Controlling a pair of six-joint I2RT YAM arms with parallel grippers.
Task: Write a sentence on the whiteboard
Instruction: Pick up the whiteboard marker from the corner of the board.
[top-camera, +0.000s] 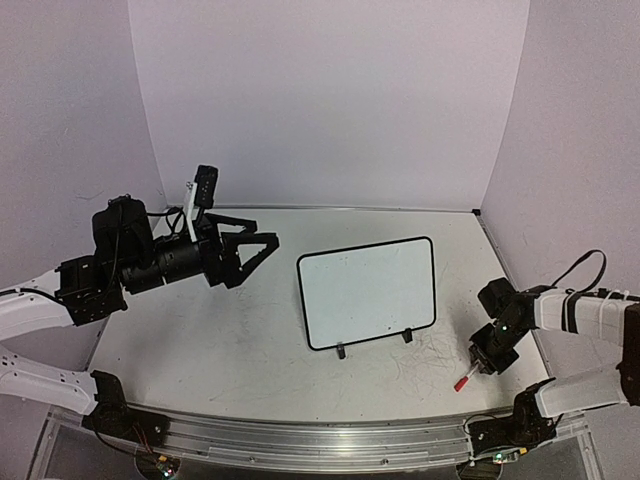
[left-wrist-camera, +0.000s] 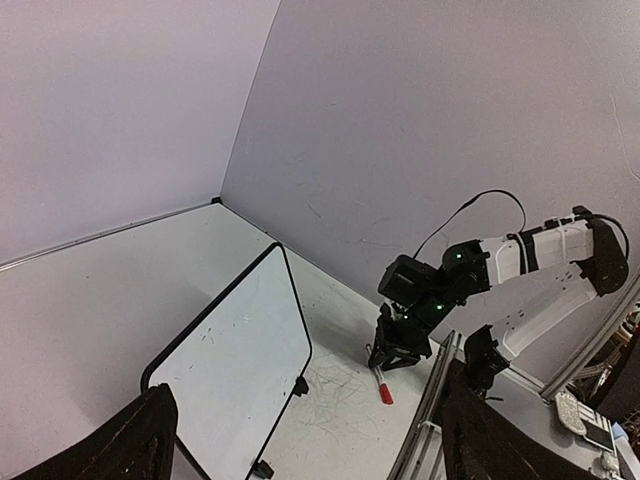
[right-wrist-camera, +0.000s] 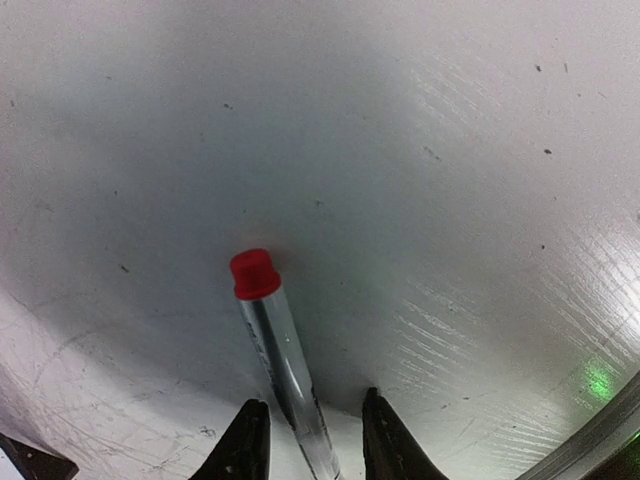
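1. The whiteboard (top-camera: 370, 290) rests on the table (top-camera: 200, 340) near its middle, with two clip feet at its near edge; its face is plain white;
2. The left gripper (top-camera: 262, 235) hangs above the table's left side, well apart from the board; its jaws are wide open and hold nothing;
3. The right gripper (right-wrist-camera: 312, 400) is low at the near right; its jaws are partly open around a red-capped marker (right-wrist-camera: 285, 360) lying on the table, with a small gap at each side.

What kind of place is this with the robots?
Looks like a robot lab bench: the left arm and right arm are bolted to a scuffed table boxed in by plain walls, with a whiteboard and red-capped marker laid out.
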